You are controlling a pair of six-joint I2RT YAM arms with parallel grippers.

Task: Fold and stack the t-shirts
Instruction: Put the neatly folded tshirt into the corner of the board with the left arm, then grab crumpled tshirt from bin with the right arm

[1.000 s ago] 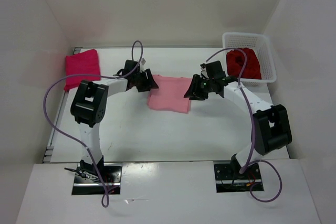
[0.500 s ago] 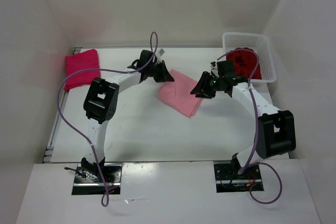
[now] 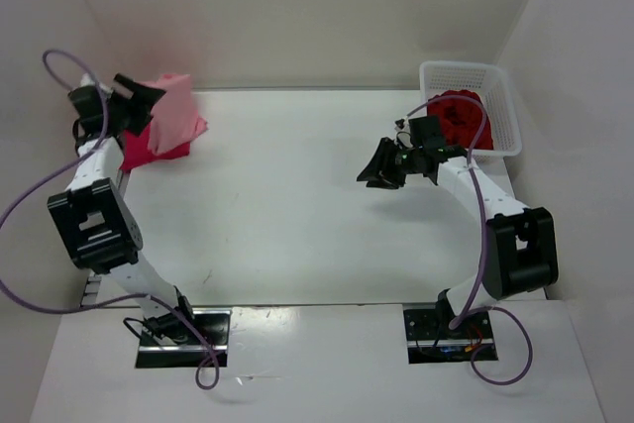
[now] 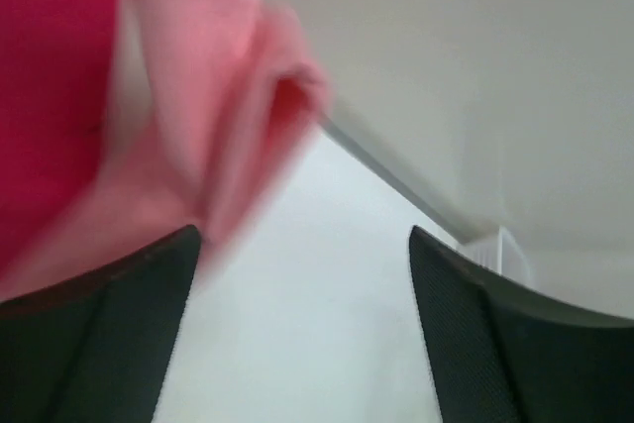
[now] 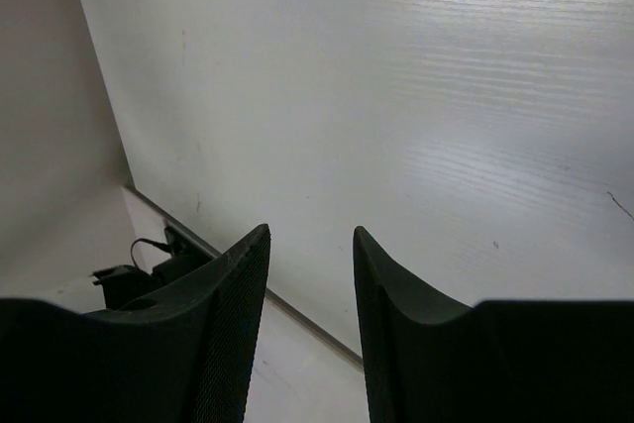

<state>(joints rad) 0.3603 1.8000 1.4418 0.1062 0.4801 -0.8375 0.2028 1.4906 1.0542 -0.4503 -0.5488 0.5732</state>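
The light salmon pink t-shirt (image 3: 174,112) is in the air above the folded magenta-red t-shirt (image 3: 147,152) at the far left corner. My left gripper (image 3: 145,98) is right at the pink shirt's left edge. In the left wrist view the left gripper (image 4: 302,324) is wide open, and the blurred pink shirt (image 4: 213,116) and the magenta shirt (image 4: 50,76) sit beside its left finger. My right gripper (image 3: 370,175) is open and empty over the table right of centre, and the right wrist view shows the right gripper (image 5: 309,245) over bare table. The dark crimson t-shirt (image 3: 459,118) lies in the basket.
The white mesh basket (image 3: 498,80) stands at the far right corner. White walls close in the table on the left, back and right. A purple cable (image 3: 59,56) loops above the left arm.
My left arm has swung the pink shirt from the table's middle to the far left, over the magenta shirt, and its jaws have opened. The right gripper has stayed put.
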